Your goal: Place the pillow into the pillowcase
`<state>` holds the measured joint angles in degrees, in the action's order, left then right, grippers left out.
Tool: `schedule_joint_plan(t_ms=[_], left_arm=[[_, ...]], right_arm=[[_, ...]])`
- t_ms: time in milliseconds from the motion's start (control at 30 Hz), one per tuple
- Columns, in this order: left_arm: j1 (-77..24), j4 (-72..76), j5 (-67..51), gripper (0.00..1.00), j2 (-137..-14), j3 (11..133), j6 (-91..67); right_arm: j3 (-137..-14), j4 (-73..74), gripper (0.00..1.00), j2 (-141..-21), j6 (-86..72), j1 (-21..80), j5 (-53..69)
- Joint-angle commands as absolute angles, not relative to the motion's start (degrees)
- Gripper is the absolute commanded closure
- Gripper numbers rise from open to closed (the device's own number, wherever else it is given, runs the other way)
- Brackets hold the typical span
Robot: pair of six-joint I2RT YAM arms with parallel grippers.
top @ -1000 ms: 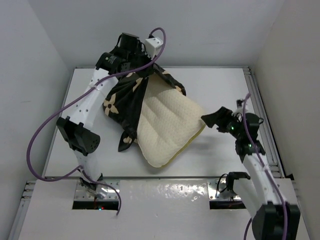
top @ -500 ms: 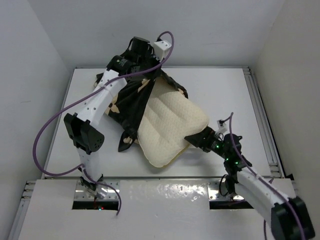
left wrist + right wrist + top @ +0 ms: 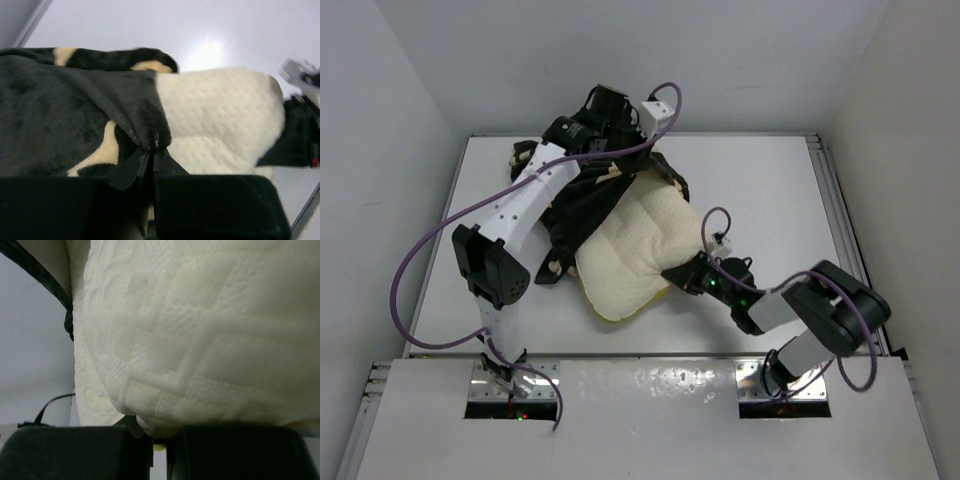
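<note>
We are finding no words, numbers, brand names or signs that can be read in any of the three views. The only markings we are seeing are the tan four-petal flower and star motifs printed on the black soft fabric pillowcase (image 3: 575,203) (image 3: 60,115), and these are patterns, not letters.
</note>
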<state>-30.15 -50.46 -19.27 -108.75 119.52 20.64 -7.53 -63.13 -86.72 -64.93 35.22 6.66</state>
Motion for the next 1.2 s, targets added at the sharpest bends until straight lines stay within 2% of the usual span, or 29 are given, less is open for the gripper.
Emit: schedule_joint_plan(t_ms=[0,100,167,233,400,500,600,667,800,1067,1133,1167], left_arm=[[-33.57,-53.93,-28.47,1.0,-105.2,120.06,28.11],[-33.49,-58.79,-29.53,1.0,-105.38,118.83,34.26],[-33.92,-62.12,-32.59,1.0,-105.21,118.83,38.31],[-34.8,-65.11,-38.65,1.0,-105.64,120.23,42.6],[-40.16,-75.49,-48.58,1.0,-105.21,126.21,53.59],[-40.08,-75.59,-54.74,1.0,-102.49,124.89,54.67],[-37.63,-74.63,-60.72,1.0,-101.26,128.91,51.09],[-33.94,-71.82,-62.31,1.0,-100.2,129.99,48.53],[-32.34,-72.16,-59.25,1.0,-99.05,129.03,49.39],[-36.74,-74.54,-56.17,1.0,-98.7,125.25,51.86],[-34.64,-70.07,-51.98,1.0,-98.09,124.63,48.97],[-33.32,-66.74,-49.16,1.0,-97.3,122.54,45.82]], right_arm=[[-18.78,-90.6,1.0,-90.26,-64.7,33.66,5.45],[-23.8,-85.37,1.0,-84.75,-57.51,33.75,4.75],[-28.18,-74.74,1.0,-79.56,-48.66,35.23,1.86],[-30.4,-71.64,1.0,-78.75,-45.01,35.86,0.27],[-36.21,-76.29,1.0,-87.44,-48.87,34.37,-3.07],[-38.67,-75.24,1.0,-91.49,-48.43,34.63,-6.93],[-38.06,-69.64,1.0,-92.11,-46.32,34.02,-11.24],[-34.74,-68.39,1.0,-91.85,-47.1,32.26,-11.86],[-37.34,-49.11,1.0,-91.84,-45.8,32.34,-13.01],[-44.03,-39.74,1.0,-94.04,-44.57,34.19,-4.94],[-45.35,-35.43,0.73,-93.43,-41.76,33.31,2.95],[-45.44,-32.81,0.55,-92.91,-40.7,32.79,7.25]])
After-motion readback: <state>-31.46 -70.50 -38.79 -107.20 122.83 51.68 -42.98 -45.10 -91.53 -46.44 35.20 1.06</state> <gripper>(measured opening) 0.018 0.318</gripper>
